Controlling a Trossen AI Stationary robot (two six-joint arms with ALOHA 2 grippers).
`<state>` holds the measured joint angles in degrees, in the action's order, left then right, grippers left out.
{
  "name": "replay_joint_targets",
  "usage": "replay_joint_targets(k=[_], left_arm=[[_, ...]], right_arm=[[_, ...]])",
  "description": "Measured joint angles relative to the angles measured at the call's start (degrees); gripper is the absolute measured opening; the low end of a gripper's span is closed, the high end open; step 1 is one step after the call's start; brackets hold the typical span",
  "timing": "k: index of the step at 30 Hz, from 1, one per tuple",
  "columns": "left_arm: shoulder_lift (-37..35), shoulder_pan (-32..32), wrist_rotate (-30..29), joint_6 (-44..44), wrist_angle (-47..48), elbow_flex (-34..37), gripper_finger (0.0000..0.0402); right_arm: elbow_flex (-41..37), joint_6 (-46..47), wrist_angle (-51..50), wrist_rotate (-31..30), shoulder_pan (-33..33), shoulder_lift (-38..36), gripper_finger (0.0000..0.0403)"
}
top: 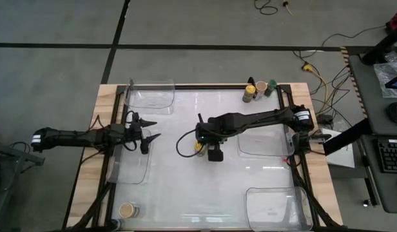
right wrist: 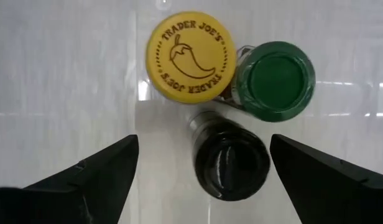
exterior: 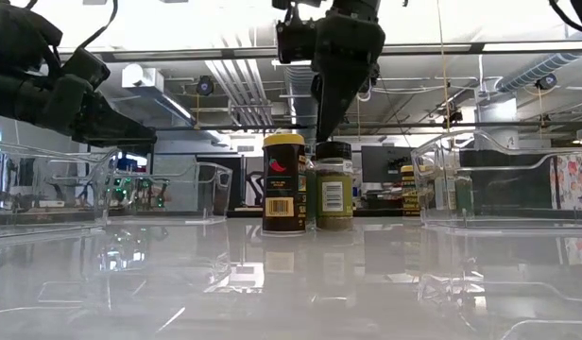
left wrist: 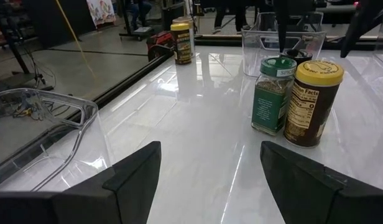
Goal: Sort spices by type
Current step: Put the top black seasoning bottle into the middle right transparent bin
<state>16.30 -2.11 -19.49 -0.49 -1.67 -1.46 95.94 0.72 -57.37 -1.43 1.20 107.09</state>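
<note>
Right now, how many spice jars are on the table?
7 visible. Three cluster mid-table under the right end effector: yellow-lidded jar, green-lidded jar, black-lidded jar. Three stand at the far edge. One tan-lidded jar sits near the front left corner. Others may be hidden.

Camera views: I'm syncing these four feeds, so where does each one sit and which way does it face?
High: overhead, straight down on table, both arms.
Low: table height, level at yellow-lidded jar; arms above.
Left wrist: looks across the table past its open fingers.
Right wrist: straight down over three lids, right gripper open.
Shared: yellow-lidded jar and green-lidded jar show in both wrist views.
</note>
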Motion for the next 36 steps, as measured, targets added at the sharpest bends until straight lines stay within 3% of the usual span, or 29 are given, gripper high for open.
replay_joint_targets(k=[23,36], left_arm=[[0.36,-0.01,0.0,0.0,0.0,0.0,0.026],[0.37,-0.01,0.0,0.0,0.0,-0.01,0.026]], right_arm=[[-2.32,-3.03,-0.74,-0.05,-0.49,1.75,0.029],[-2.78,1.09,-0.35,-0.22,-0.49,1.77,0.0201]])
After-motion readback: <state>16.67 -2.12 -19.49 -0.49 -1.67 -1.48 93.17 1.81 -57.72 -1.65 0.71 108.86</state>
